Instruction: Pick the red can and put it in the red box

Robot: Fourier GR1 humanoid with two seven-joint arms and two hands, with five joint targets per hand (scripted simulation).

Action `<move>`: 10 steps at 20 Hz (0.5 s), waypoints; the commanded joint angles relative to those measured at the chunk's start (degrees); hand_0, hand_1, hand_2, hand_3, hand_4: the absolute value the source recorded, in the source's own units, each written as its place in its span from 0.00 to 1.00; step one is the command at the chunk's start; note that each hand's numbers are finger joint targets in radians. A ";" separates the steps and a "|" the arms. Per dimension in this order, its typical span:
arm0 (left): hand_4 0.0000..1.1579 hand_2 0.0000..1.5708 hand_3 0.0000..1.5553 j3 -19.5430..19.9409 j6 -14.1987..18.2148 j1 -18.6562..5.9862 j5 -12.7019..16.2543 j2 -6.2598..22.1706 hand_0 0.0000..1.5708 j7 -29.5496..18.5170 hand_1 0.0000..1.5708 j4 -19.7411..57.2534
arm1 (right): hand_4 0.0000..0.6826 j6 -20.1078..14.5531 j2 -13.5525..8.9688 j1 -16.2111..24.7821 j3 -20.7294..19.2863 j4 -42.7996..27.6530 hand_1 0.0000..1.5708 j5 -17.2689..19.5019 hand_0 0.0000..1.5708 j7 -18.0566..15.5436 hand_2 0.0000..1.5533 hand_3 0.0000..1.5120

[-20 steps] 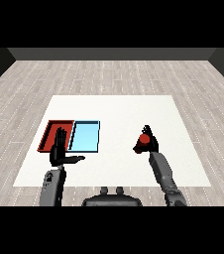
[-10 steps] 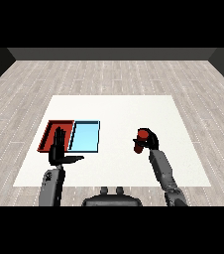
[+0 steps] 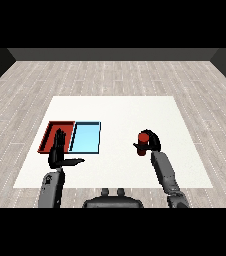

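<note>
The white bench (image 3: 120, 107) carries the red tray (image 3: 51, 134) and light blue tray (image 3: 86, 137) side by side at its left. Bare bench lies between them and the red can (image 3: 143, 141), which stands upright, long axis vertical, with the right hand (image 3: 152, 141) curled round it. The left hand (image 3: 59, 152) is held up, fingers straight, over the red tray's near edge.

Flat white rectangular counter (image 3: 120, 112) occupies the centre of the frame, its surface plain and evenly lit. Around it on all visible sides lies a grey wood-plank floor (image 3: 115, 75), boards in staggered rows. Along the upper edge runs a dark, featureless wall (image 3: 113, 54). Lighting is uniform throughout.
</note>
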 commanded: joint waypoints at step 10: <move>0.00 0.00 0.00 -5.30 0.99 -4.57 -3.57 -2.77 0.00 2.30 0.00 3.55 | 0.95 -3.00 3.49 5.31 3.59 -19.54 0.92 -0.17 0.92 5.31 0.93 0.93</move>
